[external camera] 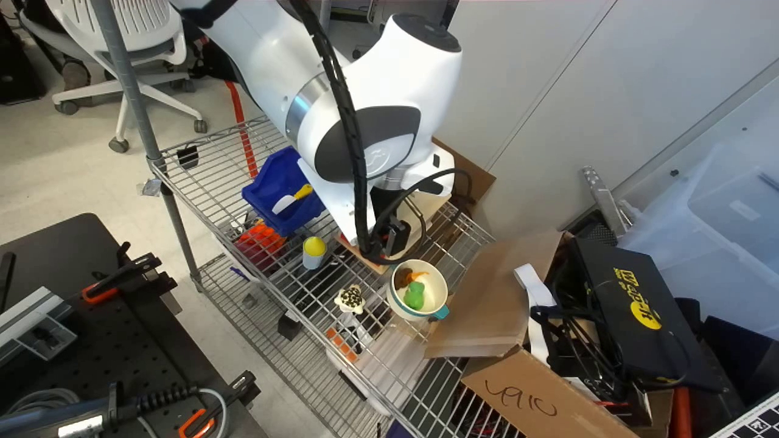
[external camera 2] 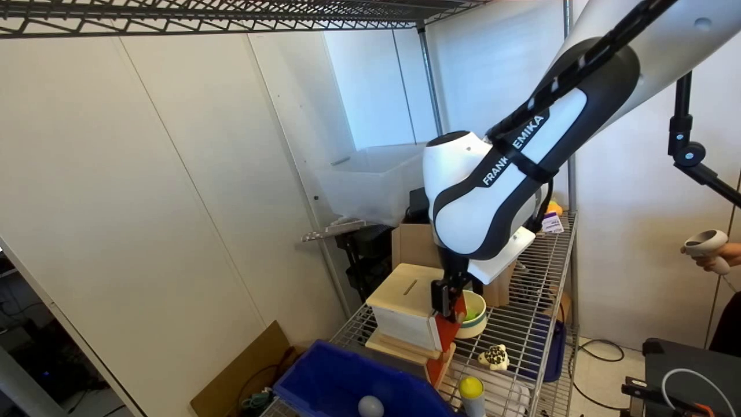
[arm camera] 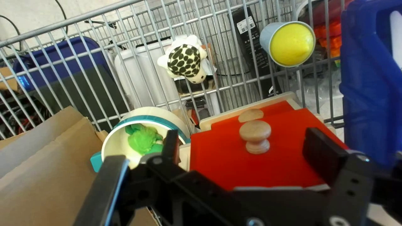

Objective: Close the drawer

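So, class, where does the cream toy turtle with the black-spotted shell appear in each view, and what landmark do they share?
In an exterior view, the cream toy turtle lies below centre, slightly left.
In an exterior view, the cream toy turtle lies low, right of centre.
In the wrist view, the cream toy turtle lies high, just left of centre.
Shared landmark: the round cream bowl with a teal band.
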